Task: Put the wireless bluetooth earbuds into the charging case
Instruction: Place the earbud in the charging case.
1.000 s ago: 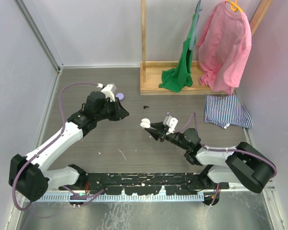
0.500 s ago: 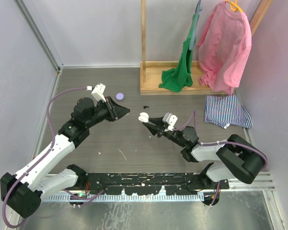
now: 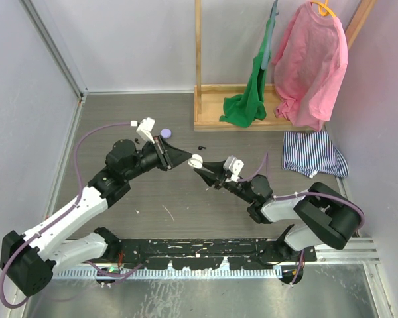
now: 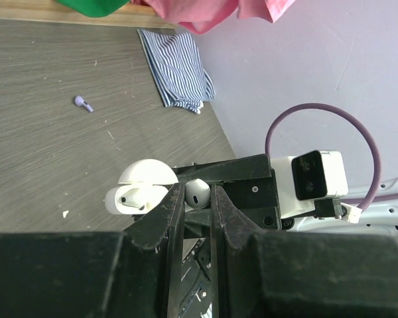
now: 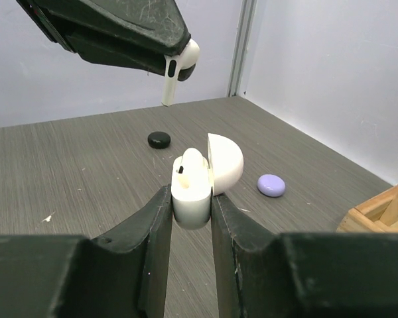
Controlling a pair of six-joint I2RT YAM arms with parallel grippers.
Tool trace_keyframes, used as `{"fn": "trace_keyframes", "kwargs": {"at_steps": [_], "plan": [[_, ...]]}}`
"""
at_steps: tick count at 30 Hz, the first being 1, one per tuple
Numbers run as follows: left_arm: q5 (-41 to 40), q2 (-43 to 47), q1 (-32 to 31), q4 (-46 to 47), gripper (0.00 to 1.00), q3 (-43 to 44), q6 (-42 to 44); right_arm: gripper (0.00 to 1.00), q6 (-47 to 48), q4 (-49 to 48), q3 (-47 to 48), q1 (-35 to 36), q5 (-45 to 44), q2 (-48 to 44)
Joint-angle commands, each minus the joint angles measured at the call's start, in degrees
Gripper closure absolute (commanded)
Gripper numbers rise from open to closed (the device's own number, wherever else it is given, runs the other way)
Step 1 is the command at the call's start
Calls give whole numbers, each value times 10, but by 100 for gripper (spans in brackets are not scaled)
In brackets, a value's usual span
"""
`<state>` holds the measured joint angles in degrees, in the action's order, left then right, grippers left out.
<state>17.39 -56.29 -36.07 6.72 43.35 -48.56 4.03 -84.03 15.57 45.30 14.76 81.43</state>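
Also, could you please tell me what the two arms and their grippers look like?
Both the left arm and right arm have white shells with black joints and a purple cable looping alongside. Each wrist carries a small white camera block. The left gripper and right gripper have black, tapering fingers, scuffed with pale scratches.

Three cases point(image 5: 191, 199), two white earbuds point(image 5: 179, 63), one lilac earbud point(image 4: 83, 103) and three garments point(image 3: 310, 63).
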Motion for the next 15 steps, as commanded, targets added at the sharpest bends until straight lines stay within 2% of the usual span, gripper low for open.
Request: {"fn": "trace_keyframes", "kwargs": {"at_steps": [1, 15], "plan": [[10, -10, -13, 70, 85, -1, 5, 98, 0, -71, 18, 5, -7, 2], [-10, -31, -36, 104, 86, -21, 12, 98, -12, -105, 13, 9, -9, 13]]}}
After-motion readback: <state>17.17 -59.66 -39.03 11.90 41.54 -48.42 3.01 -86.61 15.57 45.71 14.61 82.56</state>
